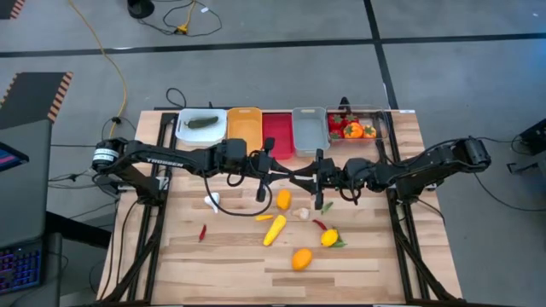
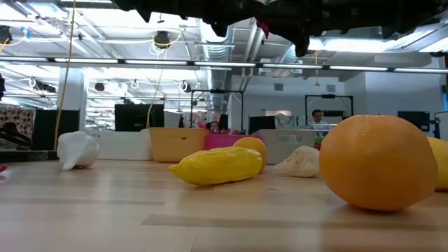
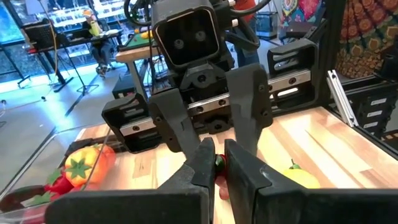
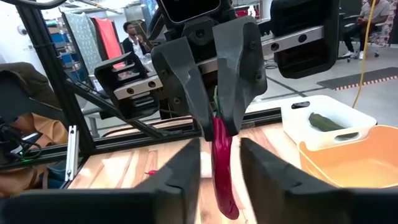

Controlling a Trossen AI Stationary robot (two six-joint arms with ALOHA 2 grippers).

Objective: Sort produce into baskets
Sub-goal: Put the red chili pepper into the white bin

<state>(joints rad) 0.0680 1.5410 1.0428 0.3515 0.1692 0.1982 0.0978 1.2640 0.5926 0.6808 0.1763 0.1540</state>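
Both grippers meet above the table's middle. My left gripper (image 1: 295, 176) is shut on a red chilli (image 4: 222, 168), which hangs well above the boards. My right gripper (image 4: 219, 177) faces it from the table's right, open, one finger on either side of the hanging chilli with a gap to each. In the low view the chilli (image 2: 263, 26) shows among the dark fingers at the top. Loose produce lies on the table below: yellow corn (image 1: 274, 229), an orange fruit (image 1: 301, 258), a lemon (image 1: 329, 237), white garlic (image 1: 212, 201). Five baskets stand in a row at the far edge. My left gripper pinches the chilli's green stem end (image 4: 217, 102) between its two fingertips (image 3: 205, 155). The fingers come in level from the table's left. The chilli's red body hangs down below them, clear of the table and between my right gripper's open fingers.
At the far edge stand a white basket (image 1: 189, 134) with a green piece, an orange one (image 1: 244, 128), a red one (image 1: 277, 136), a grey one (image 1: 310, 132) and a clear one (image 1: 381, 126) with red and orange produce. A second chilli (image 1: 202, 231) lies near the left.
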